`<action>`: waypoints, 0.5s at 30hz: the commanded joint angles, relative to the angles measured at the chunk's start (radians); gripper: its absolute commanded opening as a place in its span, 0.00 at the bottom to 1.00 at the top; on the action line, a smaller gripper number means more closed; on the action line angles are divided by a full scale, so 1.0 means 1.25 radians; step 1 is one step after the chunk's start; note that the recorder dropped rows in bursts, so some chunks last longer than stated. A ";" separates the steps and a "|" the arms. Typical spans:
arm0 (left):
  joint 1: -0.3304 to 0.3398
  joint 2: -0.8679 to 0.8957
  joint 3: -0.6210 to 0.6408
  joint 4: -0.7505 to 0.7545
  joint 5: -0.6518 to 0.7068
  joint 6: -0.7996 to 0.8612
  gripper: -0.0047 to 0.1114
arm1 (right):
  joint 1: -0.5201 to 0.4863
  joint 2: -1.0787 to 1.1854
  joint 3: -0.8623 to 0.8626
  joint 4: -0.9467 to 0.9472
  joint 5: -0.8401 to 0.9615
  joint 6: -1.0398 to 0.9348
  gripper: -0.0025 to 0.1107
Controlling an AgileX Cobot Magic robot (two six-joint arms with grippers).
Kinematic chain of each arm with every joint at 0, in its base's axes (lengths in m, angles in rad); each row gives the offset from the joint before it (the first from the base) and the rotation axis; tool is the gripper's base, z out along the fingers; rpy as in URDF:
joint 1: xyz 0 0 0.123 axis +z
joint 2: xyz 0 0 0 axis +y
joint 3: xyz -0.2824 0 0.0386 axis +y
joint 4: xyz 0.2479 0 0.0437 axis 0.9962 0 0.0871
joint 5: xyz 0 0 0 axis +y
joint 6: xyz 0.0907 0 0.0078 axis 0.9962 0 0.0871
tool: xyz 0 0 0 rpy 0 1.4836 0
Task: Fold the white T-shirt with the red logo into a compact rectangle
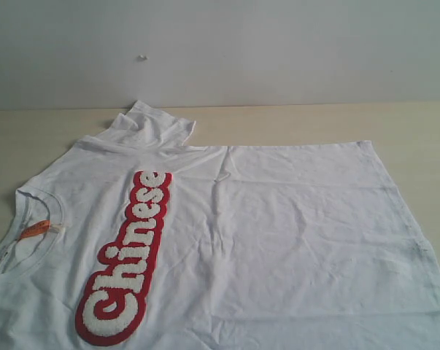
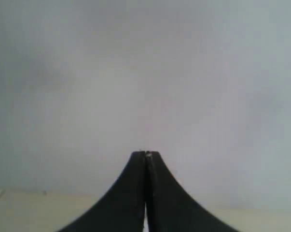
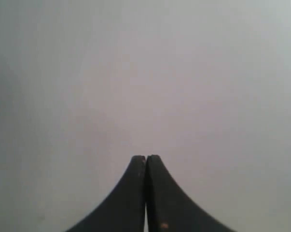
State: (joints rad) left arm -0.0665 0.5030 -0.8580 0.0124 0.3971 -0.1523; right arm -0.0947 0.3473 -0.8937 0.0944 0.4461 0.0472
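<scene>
White T-shirt (image 1: 300, 240) lies spread flat, red logo (image 1: 128, 262) up, folding not yet begun, as left gripper (image 2: 145, 153) and right gripper (image 3: 145, 157) hang empty, fingers pressed together.

Table (image 1: 424, 138): bare strips lay open along the far edge and at both sides. White T-shirt (image 1: 292, 240): spread low and flat across the rest. Its rumpled sleeve (image 1: 152, 125) stood slightly proud near the wall (image 1: 220, 51), which closed the far side.

wall (image 1: 278, 51): plain pale grey, small mark | table (image 1: 292, 124): light beige wood | light: soft, even
</scene>
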 commanded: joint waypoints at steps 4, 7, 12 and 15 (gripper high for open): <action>-0.051 0.268 -0.101 -0.261 0.240 0.403 0.04 | 0.001 0.251 -0.097 0.219 0.260 -0.298 0.02; -0.051 0.356 -0.105 -0.264 0.276 0.469 0.04 | 0.001 0.347 -0.106 0.217 0.335 -0.352 0.02; -0.051 0.521 -0.105 -0.264 0.355 0.708 0.04 | 0.001 0.547 -0.106 0.215 0.401 -0.417 0.02; -0.051 0.600 -0.105 -0.245 0.397 0.888 0.04 | 0.001 0.650 -0.106 0.220 0.399 -0.513 0.02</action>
State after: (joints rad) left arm -0.1220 1.2043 -0.9790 -0.3033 0.8600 0.8204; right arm -0.0947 1.0934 -1.0206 0.3595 0.9435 -0.5144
